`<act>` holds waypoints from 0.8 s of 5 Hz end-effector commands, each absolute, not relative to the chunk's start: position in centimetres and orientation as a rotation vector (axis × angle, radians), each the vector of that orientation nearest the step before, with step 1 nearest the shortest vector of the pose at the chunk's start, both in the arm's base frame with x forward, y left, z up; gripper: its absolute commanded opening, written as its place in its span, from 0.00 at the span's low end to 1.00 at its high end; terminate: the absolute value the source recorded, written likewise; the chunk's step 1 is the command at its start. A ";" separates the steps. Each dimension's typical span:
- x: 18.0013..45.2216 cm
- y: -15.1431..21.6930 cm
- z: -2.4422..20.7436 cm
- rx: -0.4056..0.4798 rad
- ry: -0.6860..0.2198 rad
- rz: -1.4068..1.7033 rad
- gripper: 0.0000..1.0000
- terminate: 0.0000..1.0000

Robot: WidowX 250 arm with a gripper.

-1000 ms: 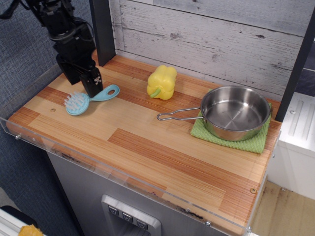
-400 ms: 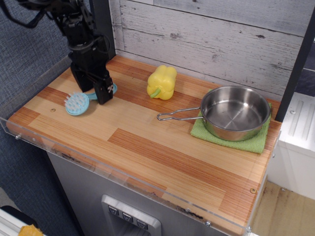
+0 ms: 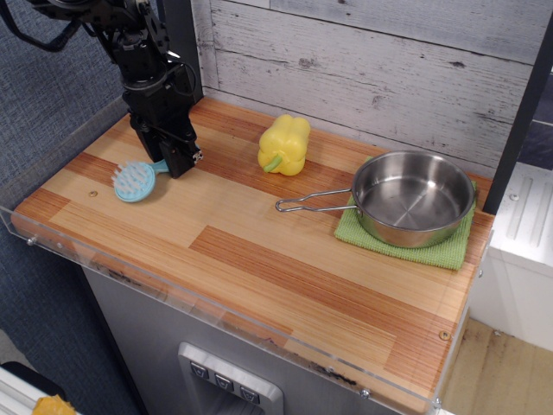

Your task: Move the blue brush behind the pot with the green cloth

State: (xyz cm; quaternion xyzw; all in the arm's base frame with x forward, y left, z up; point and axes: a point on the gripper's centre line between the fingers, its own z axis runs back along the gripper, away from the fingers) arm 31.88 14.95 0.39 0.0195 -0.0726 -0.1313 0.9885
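Item: blue brush (image 3: 136, 180), lying at the tabletop's (image 3: 259, 259) far left, bristles up. My gripper (image 3: 179, 162) is down over its handle; I cannot tell whether it grips. Pot (image 3: 413, 197) sits on green cloth (image 3: 415, 249) at right, well apart. Yellow toy pepper (image 3: 285, 144) between, nearer the back wall.

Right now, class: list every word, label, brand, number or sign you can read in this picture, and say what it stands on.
No readable text anywhere.
Small white mark on the gripper: too small and blurred to read.
The three buttons on the grey front panel below the counter: no legible marking.
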 end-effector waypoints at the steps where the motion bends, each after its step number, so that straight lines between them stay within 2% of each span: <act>1: 30.6 14.3 2.0 0.052 -0.174 -0.211 0.00 0.00; 2: 29.9 13.8 5.7 0.069 -0.270 -0.114 0.00 0.00; 3: 29.0 10.3 9.4 0.080 -0.337 -0.045 0.00 0.00; 4: 28.2 5.4 12.0 0.064 -0.362 -0.049 0.00 0.00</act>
